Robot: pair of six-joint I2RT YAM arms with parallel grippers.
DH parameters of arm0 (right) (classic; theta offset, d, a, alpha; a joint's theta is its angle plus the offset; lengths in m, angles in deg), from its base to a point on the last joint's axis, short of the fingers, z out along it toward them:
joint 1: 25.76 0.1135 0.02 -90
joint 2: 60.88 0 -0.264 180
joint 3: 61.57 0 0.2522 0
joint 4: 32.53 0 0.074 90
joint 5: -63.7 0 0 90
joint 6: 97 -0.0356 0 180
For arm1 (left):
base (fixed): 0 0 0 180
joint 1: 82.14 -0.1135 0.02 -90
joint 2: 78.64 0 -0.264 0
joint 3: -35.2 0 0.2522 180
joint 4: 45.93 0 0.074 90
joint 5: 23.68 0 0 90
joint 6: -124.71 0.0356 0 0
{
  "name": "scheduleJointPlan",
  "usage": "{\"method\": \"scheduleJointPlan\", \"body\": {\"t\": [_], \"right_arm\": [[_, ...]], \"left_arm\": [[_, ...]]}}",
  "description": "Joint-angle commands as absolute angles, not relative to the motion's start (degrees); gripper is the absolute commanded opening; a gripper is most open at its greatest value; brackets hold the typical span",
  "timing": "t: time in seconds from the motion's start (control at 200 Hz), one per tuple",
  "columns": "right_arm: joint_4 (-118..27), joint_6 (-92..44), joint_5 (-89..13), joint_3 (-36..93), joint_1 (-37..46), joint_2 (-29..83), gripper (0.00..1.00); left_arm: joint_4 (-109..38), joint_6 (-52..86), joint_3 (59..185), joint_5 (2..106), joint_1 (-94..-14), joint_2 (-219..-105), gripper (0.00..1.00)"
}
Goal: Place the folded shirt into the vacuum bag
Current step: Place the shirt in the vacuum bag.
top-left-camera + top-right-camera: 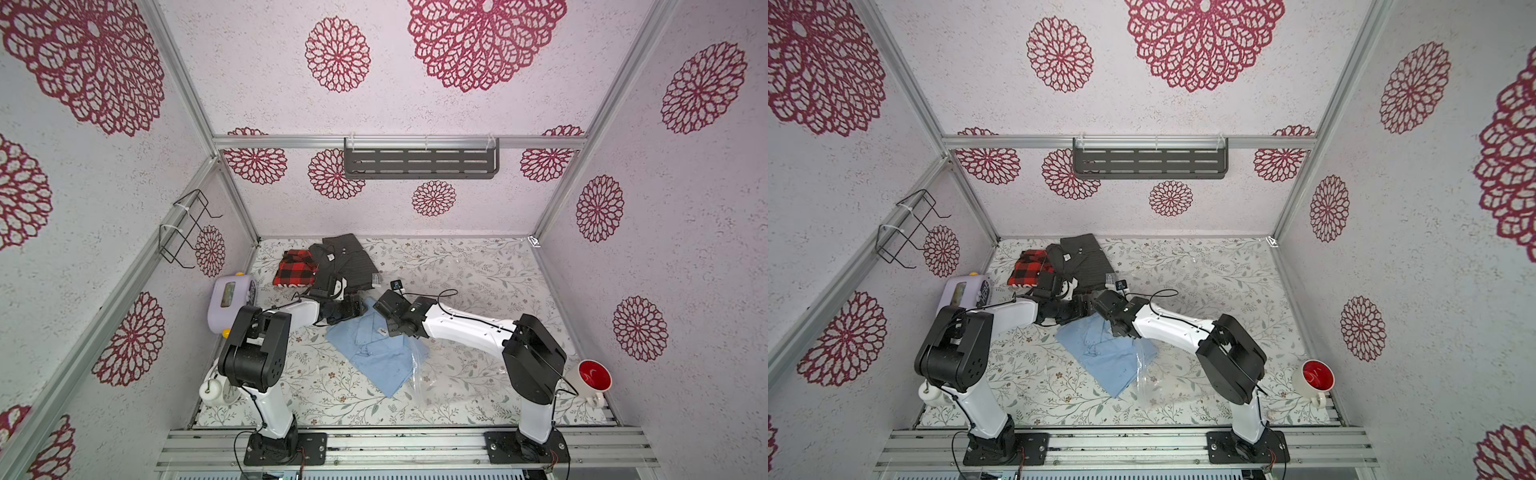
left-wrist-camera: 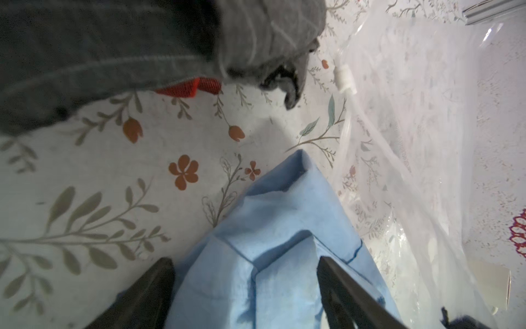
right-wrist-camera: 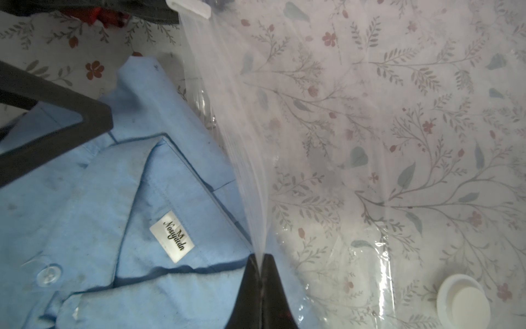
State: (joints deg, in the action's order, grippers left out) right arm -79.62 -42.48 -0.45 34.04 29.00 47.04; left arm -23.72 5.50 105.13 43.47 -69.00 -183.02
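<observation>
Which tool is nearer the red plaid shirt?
Left. The left tool straddles the blue shirt, close to the red plaid shirt; the right tool pinches the vacuum bag farther off.

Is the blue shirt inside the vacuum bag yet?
Mostly out: blue shirt lies beside vacuum bag; right gripper holds the bag's edge lifted.

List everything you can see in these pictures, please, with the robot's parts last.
folded shirt: one, light blue, mid-table
vacuum bag: one, clear, beside that shirt
grey shirt: one, dark grey, table's far side
plaid shirt: one, red-black, beside the grey one
appliance: one, lilac, left edge
mug: one, white, red inside, right edge
shelf: one, dark, back wall
wire rack: one, black, left wall
left gripper: one, black, open over folded shirt
right gripper: one, black, shut on bag's edge
</observation>
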Motion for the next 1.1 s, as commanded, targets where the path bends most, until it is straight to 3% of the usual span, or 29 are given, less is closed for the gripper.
{"method": "scheduleJointPlan", "body": {"t": [0.0,0.11,0.24,0.455,0.635,0.776,1.096], "right_arm": [[-80.43,-41.61,0.28,34.62,28.3,45.3,0.0],[-79.13,-40.59,-1.36,34.98,28.2,45.57,0.0],[-78.78,-40.0,-2.05,35.57,28.26,45.95,0.0],[-79.42,-39.79,-1.66,36.91,28.22,46.33,0.0],[-79.6,-40.01,-1.52,37.27,28.33,46.44,0.0],[-79.47,-40.2,-1.52,37.44,28.37,46.5,0.0],[-79.34,-40.14,-1.87,37.8,28.37,46.57,0.0]], "left_arm": [[-22.58,6.91,107.16,44.29,-67.49,-185.5,0.82],[-24.0,6.84,107.6,44.63,-66.18,-186.69,0.81],[-26.54,6.47,107.5,44.18,-65.19,-187.7,0.72],[-28.27,6.17,105.95,44.32,-64.24,-185.5,0.3],[-30.06,4.86,104.36,43.24,-63.82,-181.92,0.13],[-31.5,3.42,104.03,42.33,-62.66,-180.29,0.07],[-34.26,1.29,105.16,41.81,-60.91,-181.28,0.07]]}}
